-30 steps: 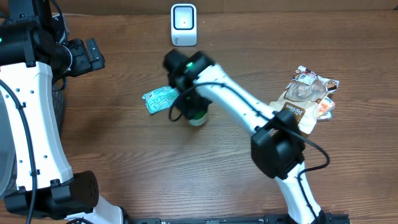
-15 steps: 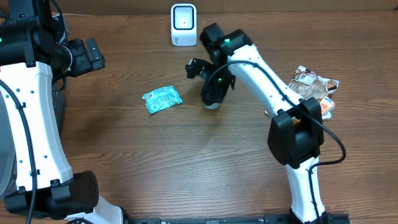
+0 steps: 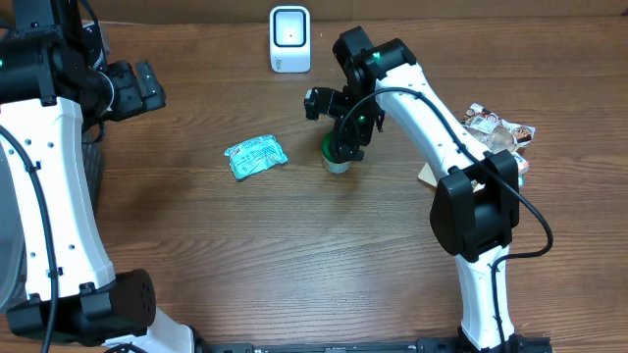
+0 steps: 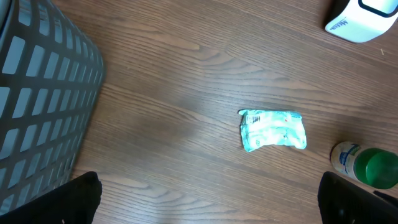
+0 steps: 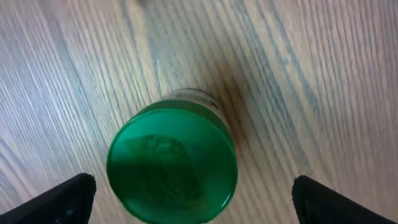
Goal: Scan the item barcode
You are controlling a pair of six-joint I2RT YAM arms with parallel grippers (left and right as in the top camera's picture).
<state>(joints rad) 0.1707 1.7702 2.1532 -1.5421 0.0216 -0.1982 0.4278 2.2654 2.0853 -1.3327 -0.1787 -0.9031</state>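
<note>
Right wrist view: our right gripper hangs spread wide over the green-capped bottle, gripping nothing — our left gripper, well left of it, gapes too.

The left wrist view crops the scanner and basket.

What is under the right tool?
A bottle, upright on the table, right below the open tool. Its green cap covers most of the body, so no barcode shows.
</note>
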